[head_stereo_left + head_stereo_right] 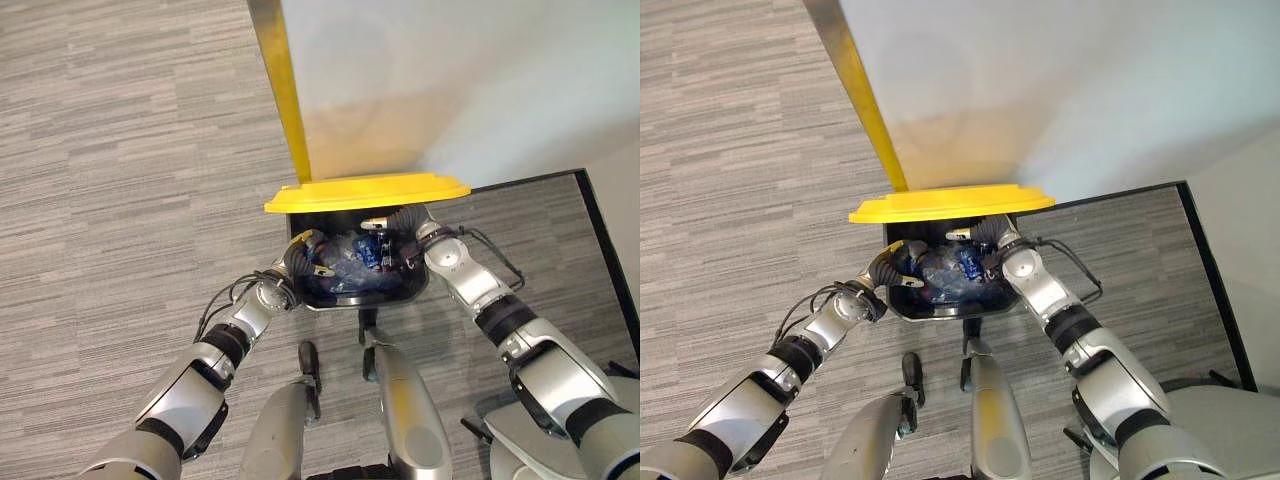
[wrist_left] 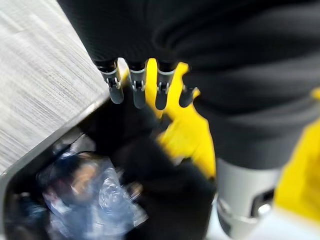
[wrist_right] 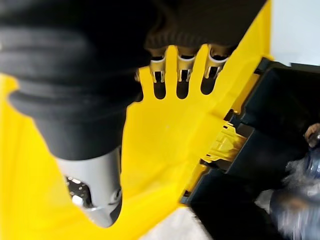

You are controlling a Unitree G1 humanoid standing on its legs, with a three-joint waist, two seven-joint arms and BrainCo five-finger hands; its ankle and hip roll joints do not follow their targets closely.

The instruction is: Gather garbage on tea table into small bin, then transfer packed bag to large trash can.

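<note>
The large dark trash can (image 1: 360,300) stands straight ahead on the carpet, its yellow lid (image 1: 365,192) raised above the opening. Inside lies the packed clear plastic bag (image 1: 355,262) with blue wrappers showing at its top (image 2: 95,190). My left hand (image 1: 305,255) hovers over the can's left rim, fingers (image 2: 137,90) straight and holding nothing. My right hand (image 1: 400,225) is at the right rim under the lid, its fingers (image 3: 182,75) straight against the yellow underside. The bag rests free of both hands.
A white wall (image 1: 450,80) with a yellow vertical edge strip (image 1: 285,90) rises right behind the can. A black floor border (image 1: 600,230) runs along the right. Grey carpet (image 1: 120,150) spreads open to the left.
</note>
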